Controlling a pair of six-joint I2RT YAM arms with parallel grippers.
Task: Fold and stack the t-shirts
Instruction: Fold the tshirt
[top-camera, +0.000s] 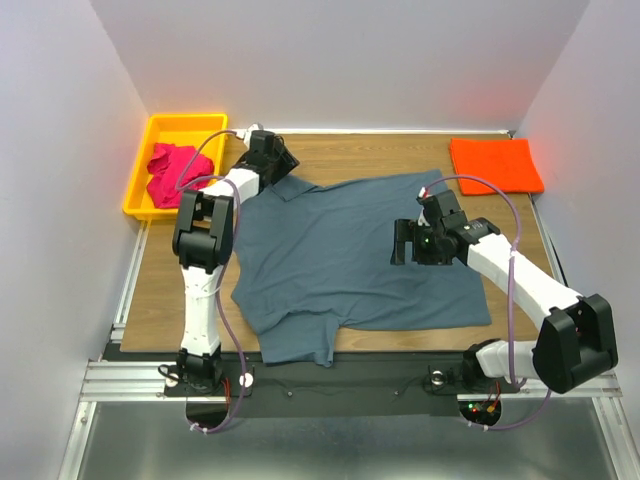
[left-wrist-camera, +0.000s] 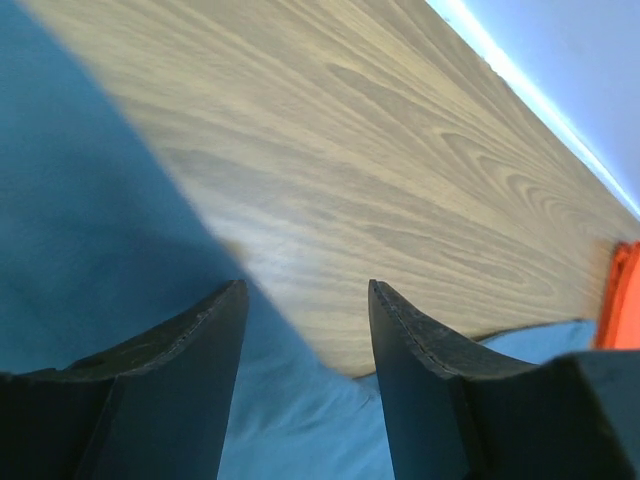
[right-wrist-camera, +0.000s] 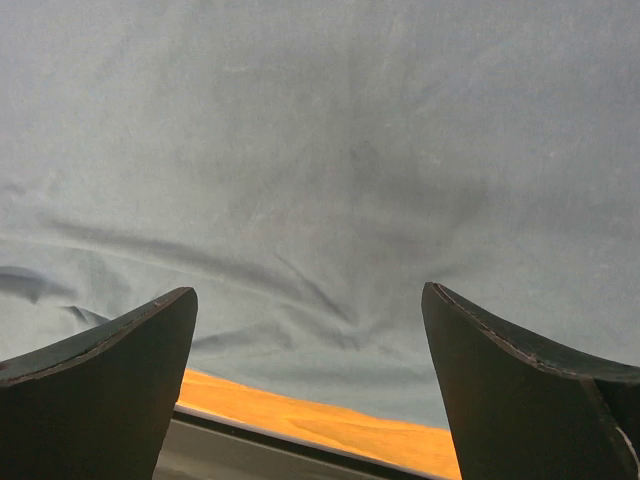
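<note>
While the grey-blue shirt (top-camera: 340, 255) lies flat on the surface (top-camera: 380, 155), the left end effector (left-wrist-camera: 308, 290) at its far edge and the right end effector (right-wrist-camera: 310, 295) above its middle are spread, gripping nothing. The orange shirt (top-camera: 495, 165) sits folded at the far right, and the pink shirt (top-camera: 175, 172) lies crumpled in the bin (top-camera: 186, 121).

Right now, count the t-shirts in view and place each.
3. Grey-blue shirt spread across the middle of the table; orange shirt folded at the far right corner; pink shirt crumpled in the yellow bin, where another could lie hidden beneath.

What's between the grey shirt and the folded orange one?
Only bare wooden table separates grey shirt and orange shirt in the top view; the right arm's cable arcs above.
</note>
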